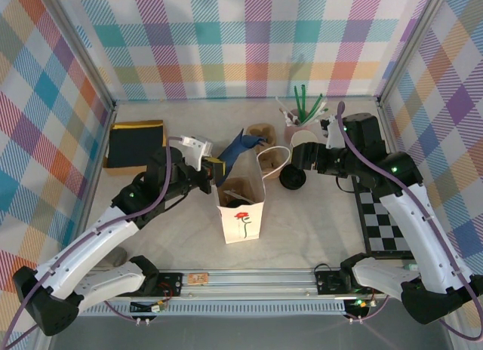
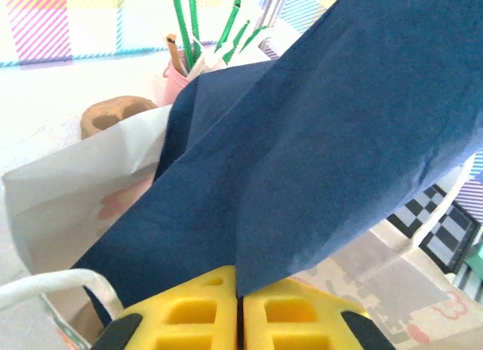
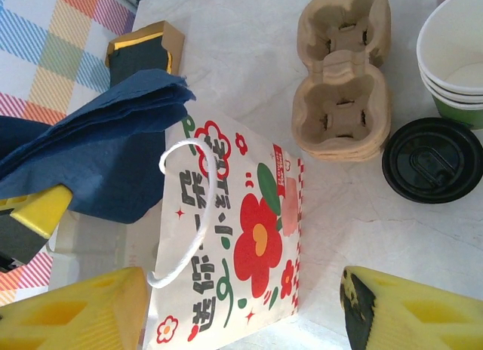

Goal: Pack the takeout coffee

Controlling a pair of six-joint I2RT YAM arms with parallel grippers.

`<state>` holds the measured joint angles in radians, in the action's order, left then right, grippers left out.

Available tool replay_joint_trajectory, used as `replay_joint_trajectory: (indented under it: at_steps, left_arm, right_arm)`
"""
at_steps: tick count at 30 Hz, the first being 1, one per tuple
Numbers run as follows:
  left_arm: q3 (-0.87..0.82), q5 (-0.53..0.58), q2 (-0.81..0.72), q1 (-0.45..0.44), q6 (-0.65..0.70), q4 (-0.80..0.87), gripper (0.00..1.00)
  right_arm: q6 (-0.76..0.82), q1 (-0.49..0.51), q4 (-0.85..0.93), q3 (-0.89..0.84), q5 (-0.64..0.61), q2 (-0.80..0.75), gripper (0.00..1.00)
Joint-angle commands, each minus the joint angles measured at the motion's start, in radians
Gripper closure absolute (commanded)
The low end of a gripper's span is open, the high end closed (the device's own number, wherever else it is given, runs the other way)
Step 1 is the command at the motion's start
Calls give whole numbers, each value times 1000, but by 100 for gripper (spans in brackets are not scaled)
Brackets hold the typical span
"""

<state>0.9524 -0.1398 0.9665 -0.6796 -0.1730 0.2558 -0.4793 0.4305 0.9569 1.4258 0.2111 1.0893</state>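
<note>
While the left gripper (image 2: 240, 308) pinches the blue napkin (image 2: 317, 139), perhaps partly inside the bag (image 1: 243, 214), and the right gripper (image 3: 241, 308) hangs spread, a snag could topple it.

The desk (image 1: 317, 229) is a pale, faintly marbled surface, closed in on three sides by cloth walls. The back wall (image 1: 241, 41), the left wall (image 1: 38, 124) and the right wall (image 1: 453, 78) all carry the same plaid of pink, orange, teal, purple and yellow on white. Silver metal posts (image 1: 83, 54) run down the corners where the walls meet. A metal rail (image 1: 256, 278) lies across the near edge of the desk. The light is soft and even, casting only faint shadows.
</note>
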Motion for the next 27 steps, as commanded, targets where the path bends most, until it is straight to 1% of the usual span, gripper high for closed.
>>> replay_joint_trajectory:
  at_steps: [1,2,4,11,25,27]
  left_arm:
    - [-7,32,-35,-14,-3,-20,77]
    - [-7,37,-43,-13,-3,-18,69]
    - [-9,48,-56,-14,-3,-13,65]
    - [-6,75,-74,-13,0,7,58]
    - [17,91,-89,-14,7,14,57]
    - [28,89,-94,-13,10,49,54]
  right_arm:
    - [-9,-1,-43,1,22,-2,31]
    - [-9,-1,-44,0,24,-2,31]
    - [-11,-1,-46,1,27,1,31]
    - [-10,-1,-52,10,42,16,32]
    - [-17,-1,-66,19,62,42,32]
    - [-17,-1,-67,17,63,44,32]
